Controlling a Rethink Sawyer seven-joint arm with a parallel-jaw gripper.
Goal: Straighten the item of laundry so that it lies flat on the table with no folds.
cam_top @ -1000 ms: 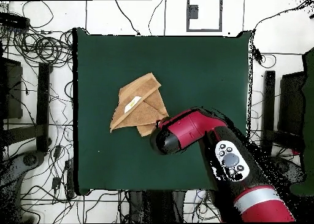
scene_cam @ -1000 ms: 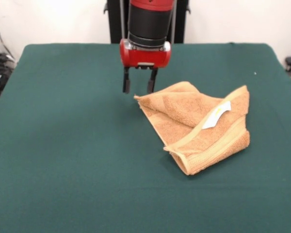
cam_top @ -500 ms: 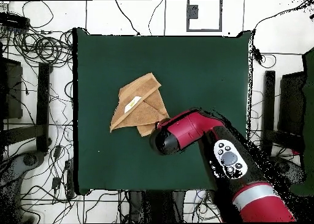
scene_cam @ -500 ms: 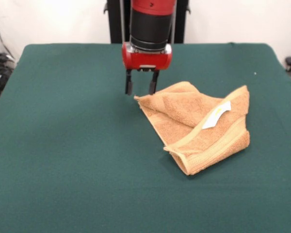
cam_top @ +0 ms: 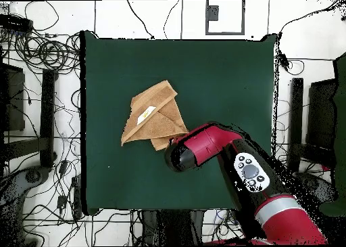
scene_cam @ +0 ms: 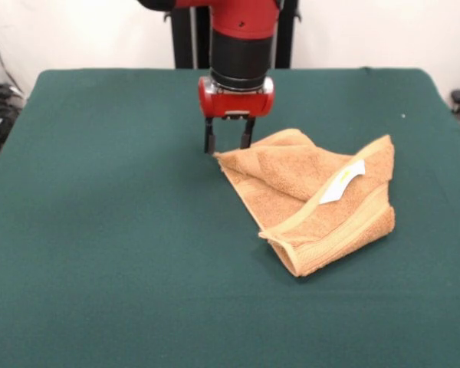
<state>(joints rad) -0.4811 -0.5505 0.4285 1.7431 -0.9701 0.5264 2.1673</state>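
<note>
The orange-tan towel [scene_cam: 314, 195] lies crumpled and folded over itself on the green table [scene_cam: 100, 230], right of centre in the front view. Its white label [scene_cam: 342, 182] faces up. My gripper [scene_cam: 228, 146] hangs open just above the towel's left corner, its fingers [scene_cam: 209, 142] straddling the tip, holding nothing. In the overhead view the towel [cam_top: 152, 116] lies left of centre, and the arm's head [cam_top: 184, 154] covers the gripper at the towel's lower right corner.
The red and black arm [cam_top: 250, 176] reaches in from the lower right of the overhead view. Cables and stands [cam_top: 40, 68] surround the table on the floor. The pedestal [scene_cam: 192, 34] stands behind the table's far edge.
The gripper has moved slightly right and lower, closing in on the towel's left corner. The towel has not moved.
</note>
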